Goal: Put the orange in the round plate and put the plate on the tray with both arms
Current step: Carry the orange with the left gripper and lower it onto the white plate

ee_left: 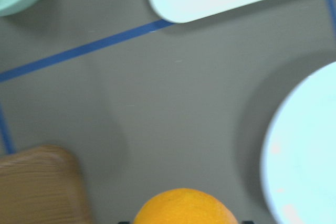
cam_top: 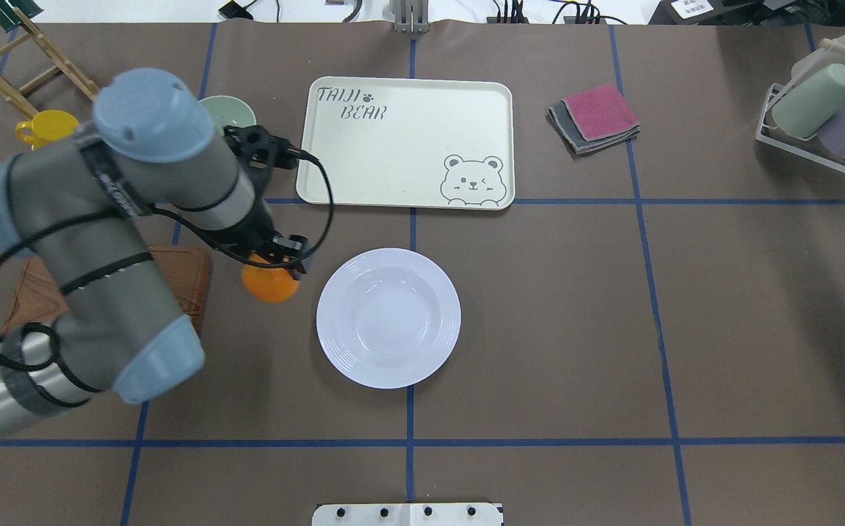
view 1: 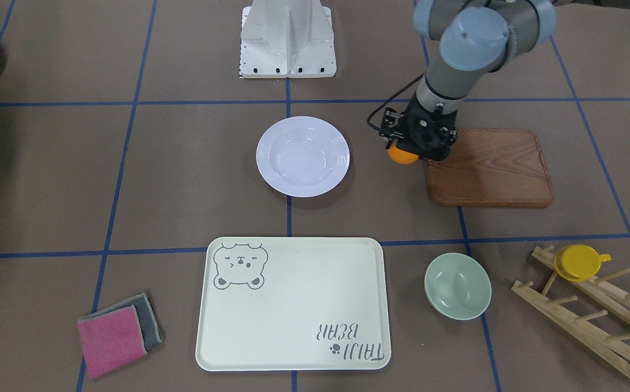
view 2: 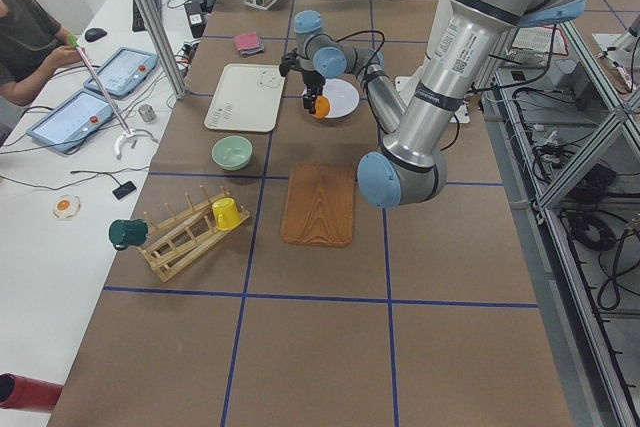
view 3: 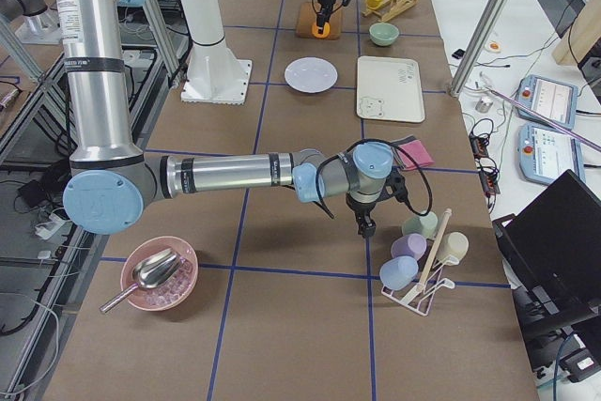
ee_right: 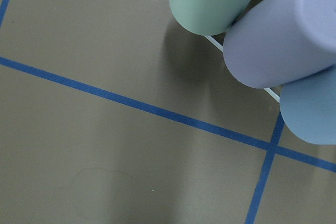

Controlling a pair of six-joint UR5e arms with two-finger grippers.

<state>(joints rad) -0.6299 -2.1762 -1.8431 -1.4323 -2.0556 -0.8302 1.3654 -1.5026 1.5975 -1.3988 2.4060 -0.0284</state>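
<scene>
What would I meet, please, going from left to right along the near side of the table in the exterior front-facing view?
Folded pink and grey cloths → large cream rectangular tray → pale-green round bowl → wooden peg rack.
</scene>
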